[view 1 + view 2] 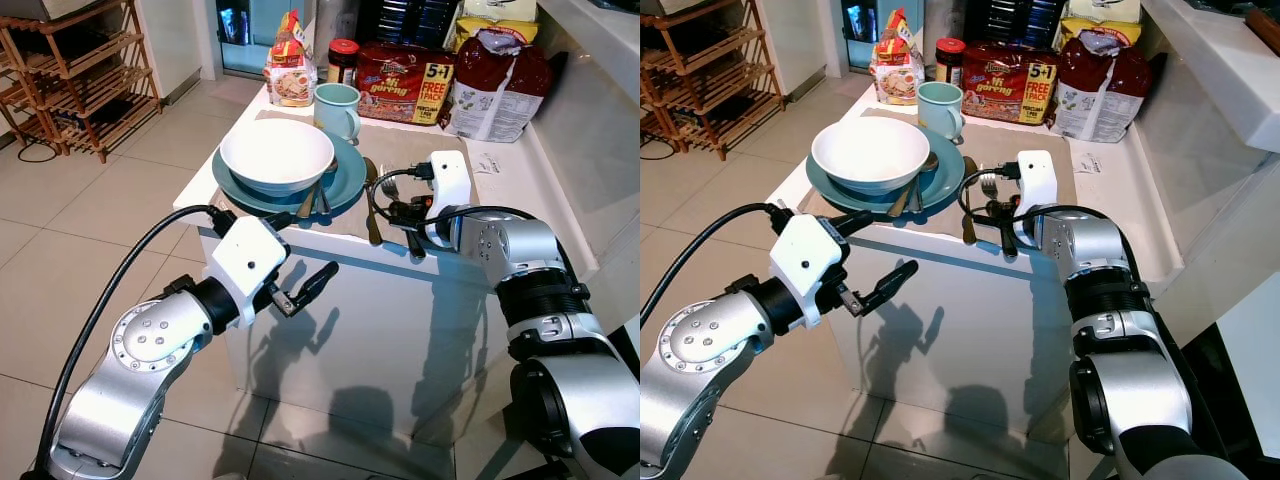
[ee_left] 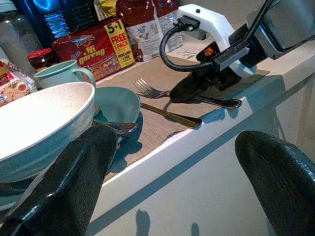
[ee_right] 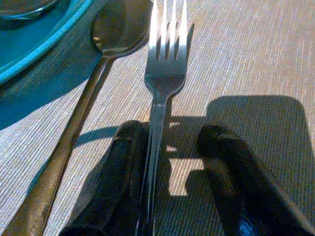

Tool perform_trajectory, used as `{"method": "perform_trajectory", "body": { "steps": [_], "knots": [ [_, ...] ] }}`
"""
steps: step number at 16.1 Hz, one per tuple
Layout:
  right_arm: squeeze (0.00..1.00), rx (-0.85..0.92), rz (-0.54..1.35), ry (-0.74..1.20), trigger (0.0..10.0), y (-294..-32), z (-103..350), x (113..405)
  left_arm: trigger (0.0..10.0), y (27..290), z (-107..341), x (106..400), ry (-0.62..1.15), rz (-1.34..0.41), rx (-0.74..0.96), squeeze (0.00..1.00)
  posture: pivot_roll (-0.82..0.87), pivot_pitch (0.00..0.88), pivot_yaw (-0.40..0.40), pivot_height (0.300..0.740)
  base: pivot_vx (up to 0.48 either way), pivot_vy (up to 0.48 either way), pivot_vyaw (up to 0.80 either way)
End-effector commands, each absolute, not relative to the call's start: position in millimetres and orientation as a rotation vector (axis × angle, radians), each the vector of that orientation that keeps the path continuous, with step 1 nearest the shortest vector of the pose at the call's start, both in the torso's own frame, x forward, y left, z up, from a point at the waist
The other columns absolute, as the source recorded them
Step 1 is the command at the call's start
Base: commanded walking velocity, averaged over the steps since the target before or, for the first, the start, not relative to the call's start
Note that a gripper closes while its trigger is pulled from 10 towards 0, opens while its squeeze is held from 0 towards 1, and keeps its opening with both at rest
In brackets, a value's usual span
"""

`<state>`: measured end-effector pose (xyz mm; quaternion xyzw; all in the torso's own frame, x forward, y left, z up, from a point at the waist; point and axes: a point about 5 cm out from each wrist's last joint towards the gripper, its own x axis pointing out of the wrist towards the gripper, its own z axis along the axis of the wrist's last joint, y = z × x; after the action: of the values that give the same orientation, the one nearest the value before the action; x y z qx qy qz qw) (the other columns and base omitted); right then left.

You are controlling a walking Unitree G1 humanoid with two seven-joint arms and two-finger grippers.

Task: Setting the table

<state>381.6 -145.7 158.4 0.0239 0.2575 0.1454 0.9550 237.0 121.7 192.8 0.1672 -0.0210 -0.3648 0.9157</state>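
Observation:
A white bowl (image 1: 276,152) sits on a teal plate (image 1: 345,180) on a grey placemat (image 1: 420,150), with a teal mug (image 1: 337,108) behind it. A fork (image 3: 165,73) and a spoon (image 3: 115,29) lie side by side on the mat, right of the plate. My right gripper (image 1: 412,235) rests open on the mat at the counter's front edge. The fork's handle runs along the inner side of one of its fingers (image 3: 123,167). My left gripper (image 1: 305,290) hangs open in front of the counter, a little above its edge, holding nothing. Two more utensils (image 1: 318,200) lean on the plate's rim.
Along the back of the white counter (image 1: 300,240) stand a noodle pack (image 1: 405,82), a red-lidded jar (image 1: 343,60), a snack packet (image 1: 290,70) and a red and white bag (image 1: 497,85). A wooden rack (image 1: 80,70) stands on the tiled floor far left. A white ledge (image 1: 590,40) rises on the right.

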Motion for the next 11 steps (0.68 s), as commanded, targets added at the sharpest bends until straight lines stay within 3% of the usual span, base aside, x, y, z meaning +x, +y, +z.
{"method": "perform_trajectory", "body": {
  "steps": [1,8,11],
  "knots": [
    [0.0,0.071,0.29,0.538,0.0,-148,160,383,10.0,118,193,235,-0.051,-0.783,0.352,0.0,0.01,0.0,-0.071,0.74,0.0,0.0,0.0],
    [0.0,0.073,0.269,0.534,0.0,-152,155,381,10.0,117,193,235,-0.05,-0.788,0.352,0.0,0.01,0.0,-0.071,0.74,0.0,0.0,0.0],
    [0.0,0.18,0.184,0.414,0.0,-166,170,384,10.0,117,193,235,-0.059,-0.774,0.35,0.0,0.01,0.0,-0.071,0.74,0.0,0.0,0.0]
  ]
}}
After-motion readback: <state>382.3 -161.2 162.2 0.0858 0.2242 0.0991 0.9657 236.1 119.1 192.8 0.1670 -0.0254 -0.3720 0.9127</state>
